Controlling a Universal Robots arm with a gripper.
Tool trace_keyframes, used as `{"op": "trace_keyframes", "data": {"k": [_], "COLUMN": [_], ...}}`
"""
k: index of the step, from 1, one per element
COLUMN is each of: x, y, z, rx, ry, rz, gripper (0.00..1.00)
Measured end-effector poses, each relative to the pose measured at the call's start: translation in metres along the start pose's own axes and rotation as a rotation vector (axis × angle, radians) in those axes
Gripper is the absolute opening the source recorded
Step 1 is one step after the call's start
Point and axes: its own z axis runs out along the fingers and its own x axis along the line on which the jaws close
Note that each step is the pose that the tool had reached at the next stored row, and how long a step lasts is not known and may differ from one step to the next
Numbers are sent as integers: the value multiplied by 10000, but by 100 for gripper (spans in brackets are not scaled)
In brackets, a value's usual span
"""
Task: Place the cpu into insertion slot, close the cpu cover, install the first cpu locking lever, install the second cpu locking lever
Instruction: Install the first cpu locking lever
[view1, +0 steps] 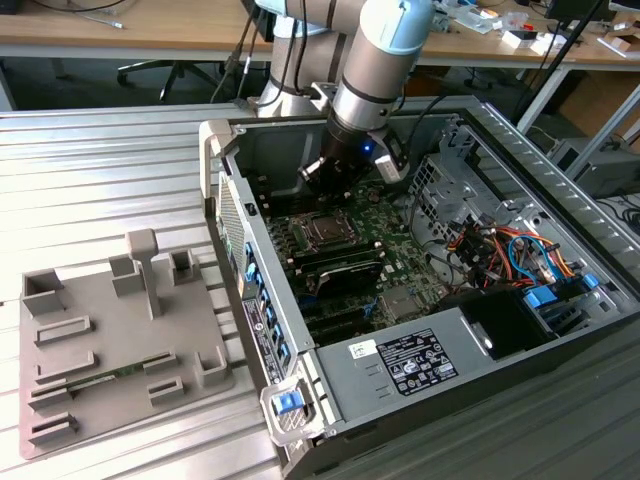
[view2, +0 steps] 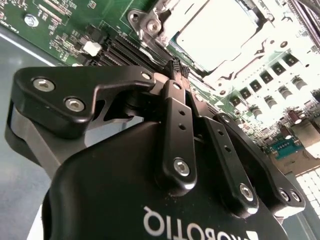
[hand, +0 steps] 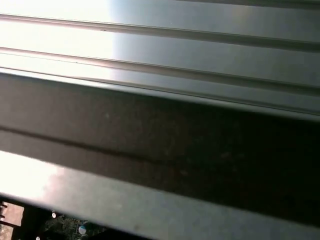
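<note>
Exterior view: the gripper hovers just above the cpu, which lies in the slot inside the case.

Second wrist view: the fingers are pressed together with nothing visibly between them, near the cpu. It looks light, stiff and fragile, so it is best held by its edges.

First wrist view: grey ribbed metal.

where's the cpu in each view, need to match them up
Exterior view: the cpu sits mid-case on the green motherboard, close to the gripper.
Second wrist view: the cpu lies just beyond the gripper.
First wrist view: the case wall, a sliver of board beside it.
Shared landmark: the green motherboard.
</note>
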Motion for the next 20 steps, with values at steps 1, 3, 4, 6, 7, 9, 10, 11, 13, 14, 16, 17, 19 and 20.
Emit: {"op": "trace_keyframes", "data": {"k": [1,3,4,6,7,9,10,11,13,14,16,17,19,20], "x": [-11,-33,-38,-54,-59,-58,-57,-57,-59,-60,-62,-64,-76,-83], "y": [-2,-6,-8,-10,-13,-25,-32,-36,-42,-45,-49,-51,-58,-61], "z": [3,10,11,15,16,17,16,16,17,18,20,20,24,25], "rx": [0,1,2,1,0,-3,-1,-1,-1,-1,0,0,4,4], "ry": [2,5,6,5,4,3,4,5,5,5,5,6,8,9], "rz": [1,1,0,0,0,-1,0,0,0,0,0,0,1,1], "gripper": [11,11,11,11,11,11,11,11,11,11,11,11,11,11]}}
